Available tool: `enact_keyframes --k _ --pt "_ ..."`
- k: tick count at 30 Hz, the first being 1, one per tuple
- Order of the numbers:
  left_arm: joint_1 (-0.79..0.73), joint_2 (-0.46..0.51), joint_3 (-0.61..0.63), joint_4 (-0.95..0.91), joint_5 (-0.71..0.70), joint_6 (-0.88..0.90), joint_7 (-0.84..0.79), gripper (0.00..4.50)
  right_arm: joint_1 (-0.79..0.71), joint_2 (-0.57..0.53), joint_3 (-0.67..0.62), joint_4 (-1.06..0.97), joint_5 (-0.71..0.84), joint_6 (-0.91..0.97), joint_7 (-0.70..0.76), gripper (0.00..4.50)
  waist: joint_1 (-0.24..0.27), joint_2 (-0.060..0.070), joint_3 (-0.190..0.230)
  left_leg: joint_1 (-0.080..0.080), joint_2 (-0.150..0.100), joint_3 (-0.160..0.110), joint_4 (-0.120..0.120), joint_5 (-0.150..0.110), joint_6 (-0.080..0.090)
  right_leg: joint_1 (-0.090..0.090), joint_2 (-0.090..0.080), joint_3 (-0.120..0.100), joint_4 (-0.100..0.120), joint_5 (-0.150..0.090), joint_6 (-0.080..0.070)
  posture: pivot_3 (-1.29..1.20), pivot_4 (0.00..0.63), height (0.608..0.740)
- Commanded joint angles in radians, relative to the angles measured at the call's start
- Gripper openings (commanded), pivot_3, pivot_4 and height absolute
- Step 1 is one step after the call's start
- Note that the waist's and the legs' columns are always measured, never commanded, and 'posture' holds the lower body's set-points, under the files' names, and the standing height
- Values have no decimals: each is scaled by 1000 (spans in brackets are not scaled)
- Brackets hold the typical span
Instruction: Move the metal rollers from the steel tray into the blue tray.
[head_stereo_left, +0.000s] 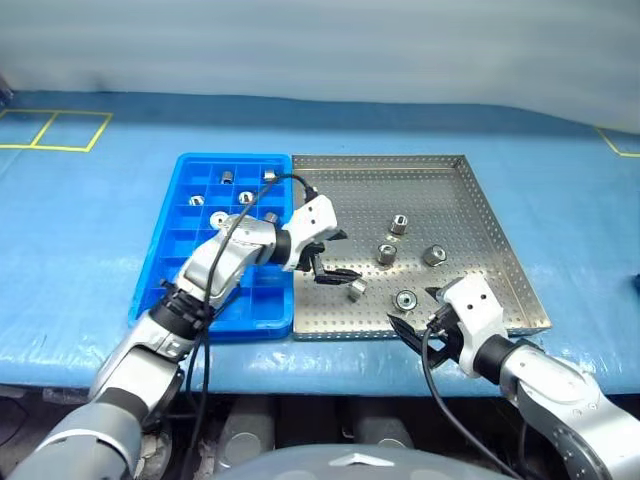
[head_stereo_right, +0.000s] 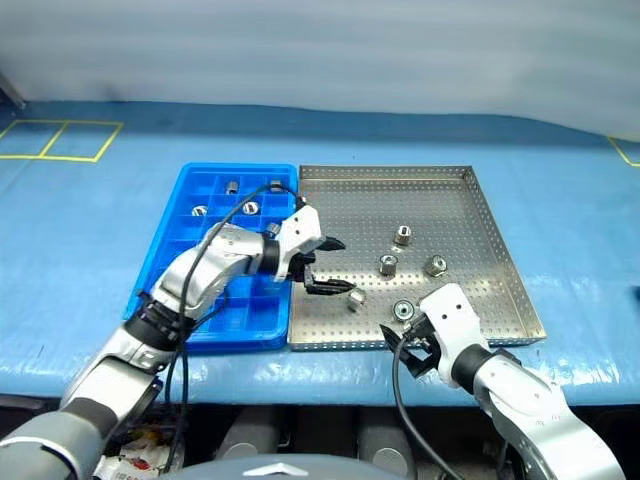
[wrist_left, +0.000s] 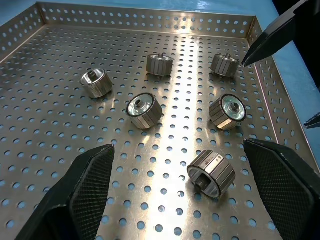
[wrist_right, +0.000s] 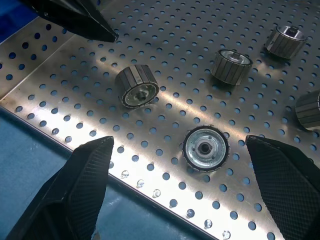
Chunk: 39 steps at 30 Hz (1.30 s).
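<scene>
Several metal rollers (head_stereo_left: 387, 254) lie scattered on the perforated steel tray (head_stereo_left: 480, 200), and several more sit in compartments of the blue tray (head_stereo_left: 165, 265) to its left. My left gripper (head_stereo_left: 338, 257) hangs open over the steel tray's left part, just above the nearest roller (wrist_left: 211, 173), which lies on its side between the spread fingers. At the tray's front edge my right gripper (head_stereo_left: 412, 306) is open and empty. A roller standing on end (wrist_right: 205, 148) lies between its fingers, and another (wrist_right: 137, 86) lies beyond.
The two trays sit side by side on a table with a blue cover (head_stereo_left: 90, 250). The steel tray's raised rim (wrist_left: 150, 17) bounds the rollers. The tips of my two grippers are close together over the tray's front left part.
</scene>
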<state>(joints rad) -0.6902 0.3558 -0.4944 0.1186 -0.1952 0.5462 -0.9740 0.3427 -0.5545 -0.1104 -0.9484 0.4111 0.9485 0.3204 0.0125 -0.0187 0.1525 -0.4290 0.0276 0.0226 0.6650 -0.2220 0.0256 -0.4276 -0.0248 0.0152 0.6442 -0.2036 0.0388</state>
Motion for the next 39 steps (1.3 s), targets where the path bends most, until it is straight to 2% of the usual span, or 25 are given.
enact_keyframes --k 1,10,13,19,22,26,32,39 --pt "-47 -31 -59 65 59 -75 -56 4475 19 16 -18 -49 -7 -15 -23 4465 -2 0 0 0 0 0 0 0 0 0 0 0 0 0 0 -32 150 740" --pt "-97 -113 -133 229 183 -187 -103 4475 34 41 -11 -57 -15 -21 -46 4465 -14 0 0 0 0 0 0 0 0 0 0 0 0 0 0 -47 150 740" --pt "-100 -117 -162 258 235 -216 -119 3877 34 43 -11 -55 -15 -23 -47 4500 -21 0 0 0 0 0 0 0 0 0 0 1 0 0 0 -47 150 740" --pt "-87 -124 -158 265 268 -242 -143 1944 18 44 0 -46 -16 -24 -50 4500 -24 0 0 0 0 0 0 0 0 0 0 1 0 0 0 -42 150 740" --pt "-83 -127 -121 244 252 -232 -138 1871 11 43 2 -43 -16 -23 -48 4500 -24 0 0 0 0 0 0 0 0 0 0 1 0 0 0 -26 150 740" --pt "-66 -132 19 170 178 -170 -68 1871 -16 39 28 -33 -15 -24 -40 4500 -25 0 0 0 1 0 0 0 1 -1 0 1 0 0 0 -16 150 740" --pt "71 -115 312 -81 102 0 197 1871 -101 42 132 -4 -20 -20 -33 4500 -26 1 0 1 2 0 -1 0 1 0 0 1 1 0 1 43 150 740" --pt "244 -118 524 -355 105 165 486 1870 -266 38 242 81 -25 -57 18 4500 1 0 0 1 2 -1 1 0 1 1 -1 1 1 2 4 169 150 740"
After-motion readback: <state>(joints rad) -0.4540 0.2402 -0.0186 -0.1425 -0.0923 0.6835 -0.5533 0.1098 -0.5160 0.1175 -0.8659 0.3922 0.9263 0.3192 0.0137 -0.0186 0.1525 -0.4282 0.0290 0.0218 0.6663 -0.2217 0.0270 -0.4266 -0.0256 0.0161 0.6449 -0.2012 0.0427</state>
